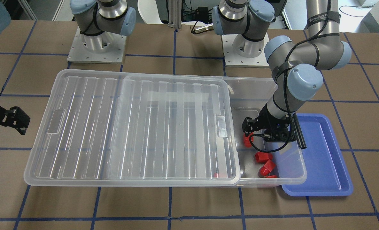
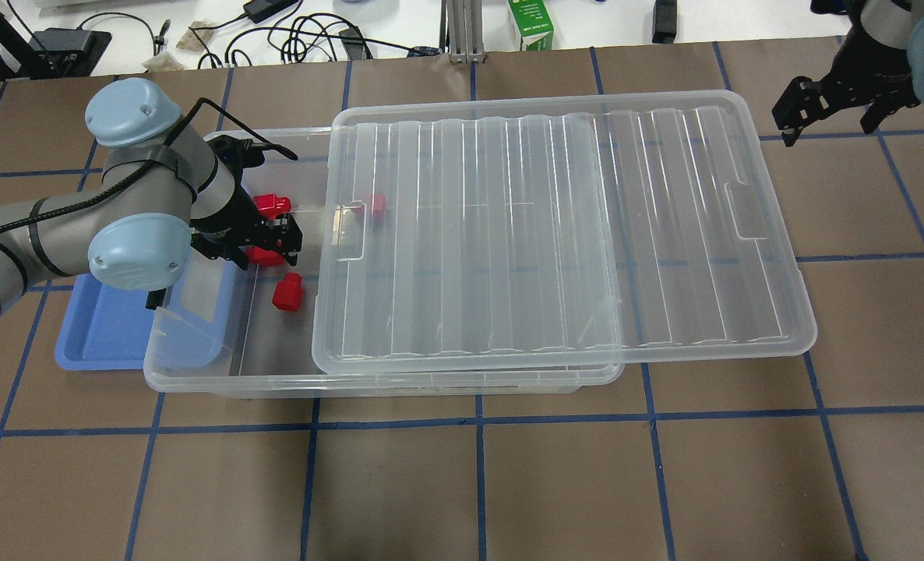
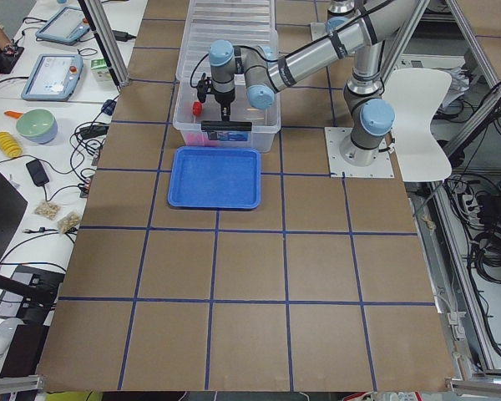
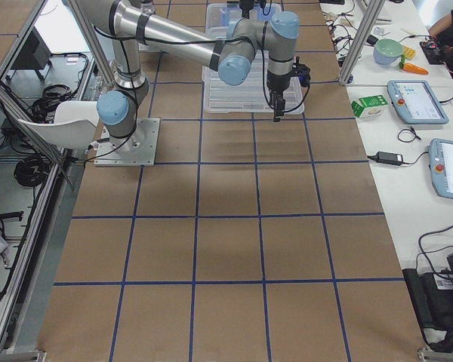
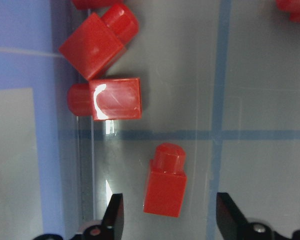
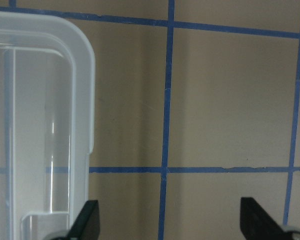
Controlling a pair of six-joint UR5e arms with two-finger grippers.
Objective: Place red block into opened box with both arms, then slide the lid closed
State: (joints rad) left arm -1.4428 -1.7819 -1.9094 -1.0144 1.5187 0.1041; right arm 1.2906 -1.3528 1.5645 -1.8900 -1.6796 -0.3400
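Inside the uncovered end of the clear box [image 2: 197, 378] lie several red blocks. My left gripper [image 5: 170, 201] hangs open low over one red block [image 5: 165, 181], which lies flat on the box floor between the fingertips, untouched. That same gripper [image 2: 275, 240] shows in the overhead view with two more blocks [image 2: 271, 204] [image 2: 287, 291] beside it. The ribbed clear lid [image 2: 548, 234] covers most of the box and overhangs its far end. One block [image 2: 376, 206] sits under the lid. My right gripper [image 2: 827, 117] stands open and empty above the table just past the lid's corner [image 6: 65, 60].
A blue tray [image 1: 323, 159] lies against the box's open end, under my left arm's wrist. The arm bases [image 1: 96, 44] stand behind the box. Brown table with blue grid lines surrounds everything.
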